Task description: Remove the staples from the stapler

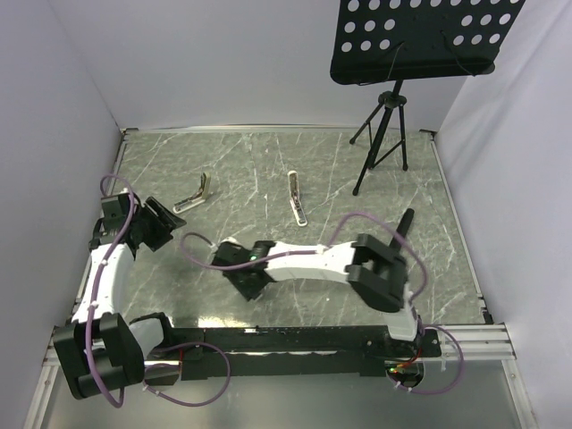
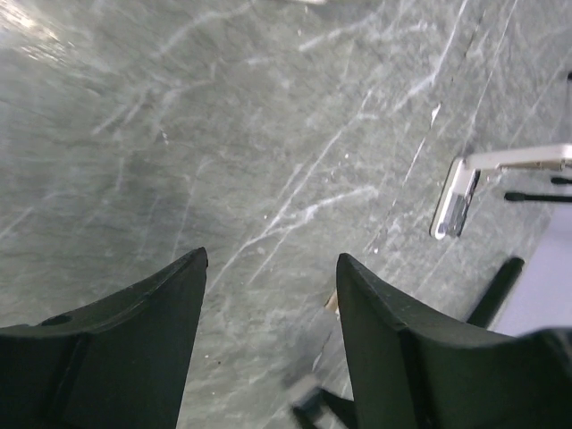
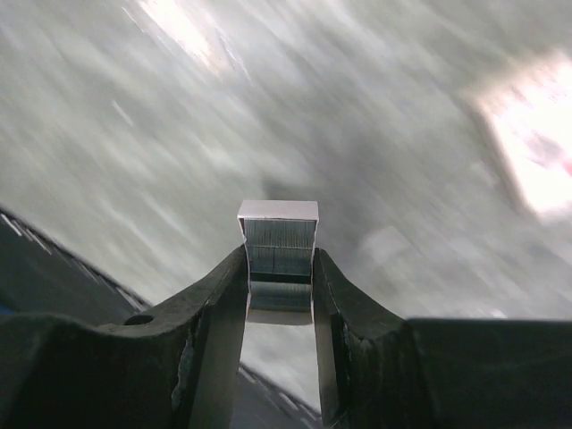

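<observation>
Apparently the main job was done; the right gripper (image 3: 279, 264) was pinched on a short grey strip of staples (image 3: 279, 241), held by its sides between the two fingers with its ridged face toward the wrist camera; that view was smeared, so the arm looked to be in motion; seen from above, the gripper hung over the near middle of the table (image 1: 268, 152), well apart from the stapler (image 1: 297, 198); the stapler lay farther back as a slim white bar with metal showing at its near end; to its left lay an angled white-and-metal piece (image 1: 195, 195), opened in a V, and I could not tell whether it belonged to the stapler; the left gripper (image 1: 161, 219) hovered near that piece with its fingers spread and nothing between them; what remained, by my reckoning, was to set the strip down; whether any staples were left in the channel was too small to tell
</observation>
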Available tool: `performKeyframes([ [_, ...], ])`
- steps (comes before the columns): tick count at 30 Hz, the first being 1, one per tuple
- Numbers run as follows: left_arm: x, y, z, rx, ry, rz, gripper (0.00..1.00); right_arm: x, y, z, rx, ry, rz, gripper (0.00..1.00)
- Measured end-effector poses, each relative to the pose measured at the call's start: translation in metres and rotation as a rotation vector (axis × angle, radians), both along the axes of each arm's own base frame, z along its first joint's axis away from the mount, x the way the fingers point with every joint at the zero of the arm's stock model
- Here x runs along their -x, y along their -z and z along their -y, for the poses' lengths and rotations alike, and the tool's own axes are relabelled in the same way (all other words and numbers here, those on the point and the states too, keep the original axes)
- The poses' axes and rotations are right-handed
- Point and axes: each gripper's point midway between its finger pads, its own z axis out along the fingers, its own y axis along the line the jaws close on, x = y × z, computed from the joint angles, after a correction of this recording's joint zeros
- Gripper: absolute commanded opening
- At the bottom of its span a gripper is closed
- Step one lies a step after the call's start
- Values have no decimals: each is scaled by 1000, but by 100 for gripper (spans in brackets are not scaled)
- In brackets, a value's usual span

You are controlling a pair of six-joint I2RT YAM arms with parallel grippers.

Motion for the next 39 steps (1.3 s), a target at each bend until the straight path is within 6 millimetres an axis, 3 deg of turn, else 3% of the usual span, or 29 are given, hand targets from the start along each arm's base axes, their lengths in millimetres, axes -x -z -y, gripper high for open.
performKeyframes([
  [4, 1, 12, 15, 45, 60, -27, 64, -15, -22, 42, -2, -19, 20, 40],
  [9, 2, 23, 47, 97, 178, -61, 62, -57, -43, 85, -18, 24, 66, 40],
  [12, 4, 28, 66, 116, 242, -75, 62, -73, -40, 105, -5, 30, 83, 40],
  [16, 9, 32, 93, 129, 321, -77, 62, -72, -26, 119, 36, -9, 71, 40],
  [22, 17, 46, 115, 167, 360, -110, 62, -75, -18, 120, 19, -58, 61, 41],
  [39, 13, 58, 111, 151, 313, -159, 63, -85, 18, 109, 22, -112, 32, 42],
])
